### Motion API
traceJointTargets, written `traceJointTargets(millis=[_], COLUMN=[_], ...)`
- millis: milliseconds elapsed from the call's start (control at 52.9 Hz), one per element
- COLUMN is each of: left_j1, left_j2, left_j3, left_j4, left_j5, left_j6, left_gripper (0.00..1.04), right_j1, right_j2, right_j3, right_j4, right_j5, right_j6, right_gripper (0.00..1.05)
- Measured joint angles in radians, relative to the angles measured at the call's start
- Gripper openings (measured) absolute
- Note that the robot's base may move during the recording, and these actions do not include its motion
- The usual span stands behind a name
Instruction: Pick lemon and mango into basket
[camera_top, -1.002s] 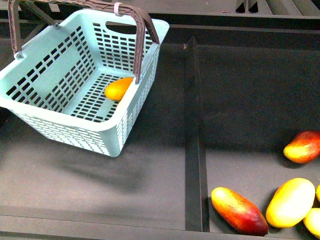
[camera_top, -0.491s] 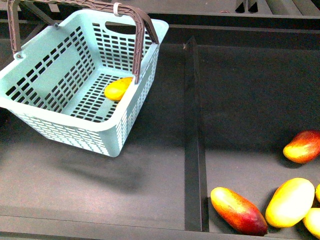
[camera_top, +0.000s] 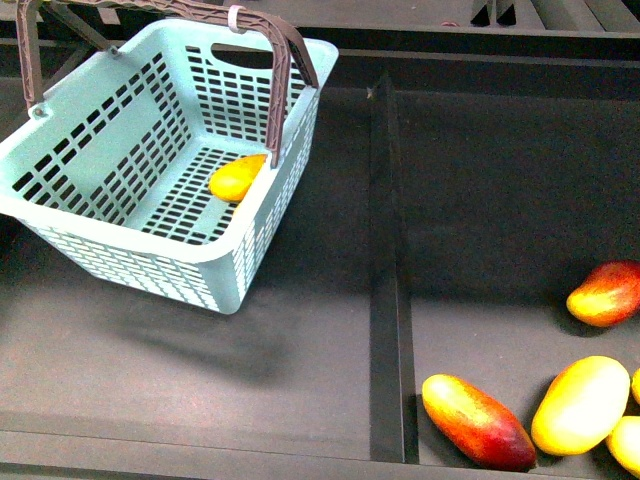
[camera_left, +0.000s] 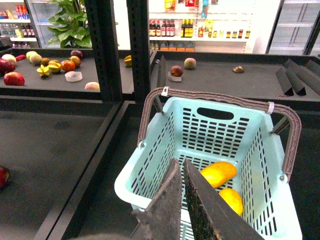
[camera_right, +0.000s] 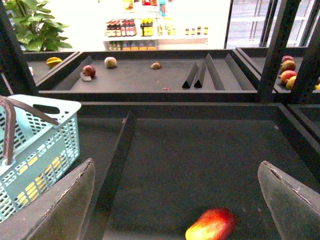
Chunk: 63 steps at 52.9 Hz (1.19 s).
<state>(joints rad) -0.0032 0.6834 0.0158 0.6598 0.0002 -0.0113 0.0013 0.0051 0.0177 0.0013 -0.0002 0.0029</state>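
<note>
The pale aqua slotted plastic basket (camera_top: 150, 170) with its brown swing handle stands at the far left corner of the dark shelf tray (camera_top: 300, 380); the left wrist view shows two yellow-orange fruits on its floor, one plainer and oval, probably the lemon (camera_left: 231, 200), the other longer with an orange blush, likely a mango (camera_left: 218, 173), the two lying just beside each other near one side wall; so the task looks done or nearly so, though I cannot be sure which fruit is which. Several red-and-yellow mangoes (camera_top: 478, 422) remain in the near right corner, beyond the black divider (camera_top: 386, 290). The left gripper (camera_left: 181, 167) hangs short of the basket, on its near side, with fingers pressed together, grasping nothing; the right gripper (camera_right: 177, 182) is spread wide and empty, back from one red-and-yellow mango (camera_right: 211, 225).
</note>
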Motion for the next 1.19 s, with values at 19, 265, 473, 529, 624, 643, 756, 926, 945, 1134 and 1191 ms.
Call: traceJointTargets(millis=[19, 265, 473, 529, 624, 643, 756, 926, 945, 1134, 1191], left_j1=[0.000, 0.000, 0.000, 0.000, 0.000, 0.000, 0.000, 0.000, 0.000, 0.000, 0.000], left_j2=[-0.022, -0.203, -0.338, -0.365, -0.406, -0.416, -0.461, -0.599, -0.636, -0.677, -0.677], left_j3=[0.000, 0.000, 0.000, 0.000, 0.000, 0.000, 0.000, 0.000, 0.000, 0.000, 0.000], left_j4=[-0.020, -0.184, -0.314, -0.341, -0.381, -0.392, -0.436, -0.608, -0.641, -0.658, -0.658], left_j5=[0.000, 0.000, 0.000, 0.000, 0.000, 0.000, 0.000, 0.000, 0.000, 0.000, 0.000], left_j6=[0.000, 0.000, 0.000, 0.000, 0.000, 0.000, 0.000, 0.000, 0.000, 0.000, 0.000], left_gripper=[0.04, 0.04, 0.04, 0.04, 0.04, 0.04, 0.04, 0.04, 0.04, 0.04, 0.04], right_j1=[0.000, 0.000, 0.000, 0.000, 0.000, 0.000, 0.000, 0.000, 0.000, 0.000, 0.000], right_j2=[0.000, 0.000, 0.000, 0.000, 0.000, 0.000, 0.000, 0.000, 0.000, 0.000, 0.000], right_j3=[0.000, 0.000, 0.000, 0.000, 0.000, 0.000, 0.000, 0.000, 0.000, 0.000, 0.000], right_j4=[0.000, 0.000, 0.000, 0.000, 0.000, 0.000, 0.000, 0.000, 0.000, 0.000, 0.000], right_j5=[0.000, 0.000, 0.000, 0.000, 0.000, 0.000, 0.000, 0.000, 0.000, 0.000, 0.000], right_j6=[0.000, 0.000, 0.000, 0.000, 0.000, 0.000, 0.000, 0.000, 0.000, 0.000, 0.000], right_gripper=[0.96, 0.96, 0.96, 0.96, 0.96, 0.96, 0.96, 0.96, 0.96, 0.96, 0.96])
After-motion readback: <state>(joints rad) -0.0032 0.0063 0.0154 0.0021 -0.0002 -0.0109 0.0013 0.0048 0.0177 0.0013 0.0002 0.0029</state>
